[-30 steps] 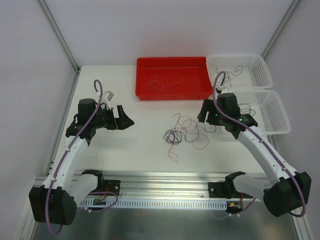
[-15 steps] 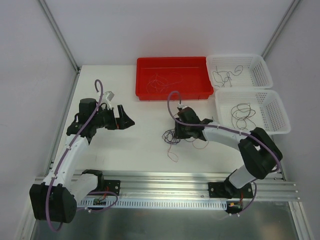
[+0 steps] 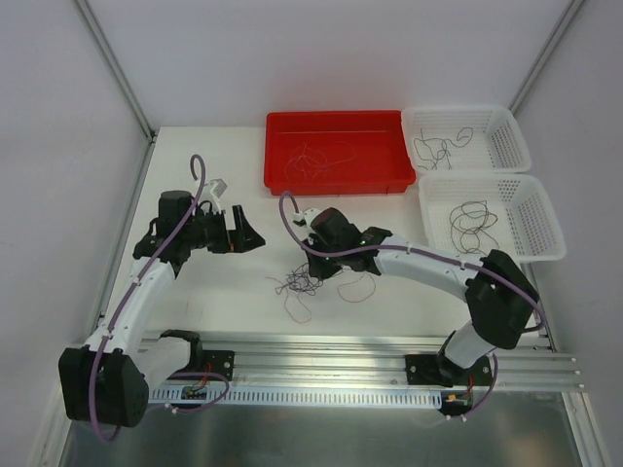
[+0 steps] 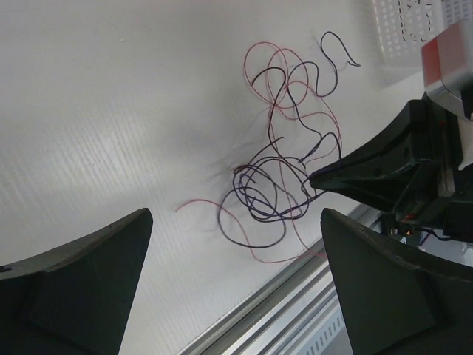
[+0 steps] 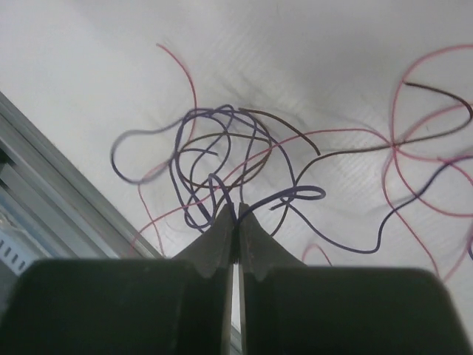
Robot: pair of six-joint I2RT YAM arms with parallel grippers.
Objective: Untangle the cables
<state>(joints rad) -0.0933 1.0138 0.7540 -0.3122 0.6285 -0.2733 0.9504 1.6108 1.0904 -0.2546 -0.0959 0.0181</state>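
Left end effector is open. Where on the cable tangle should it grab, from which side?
Grip the purple outer loop on the cables' side facing the left arm, coming from the left. The right end effector is shut on the knot's opposite edge. This loop lies clear of the dense middle, so few strands should get pinched.

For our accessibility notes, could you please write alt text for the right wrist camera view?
The right gripper, shut, pinches strands at the near edge of a loose tangle of thin purple, black and red cables on a white table. More loops trail off to the right; a metal rail runs down the left edge.
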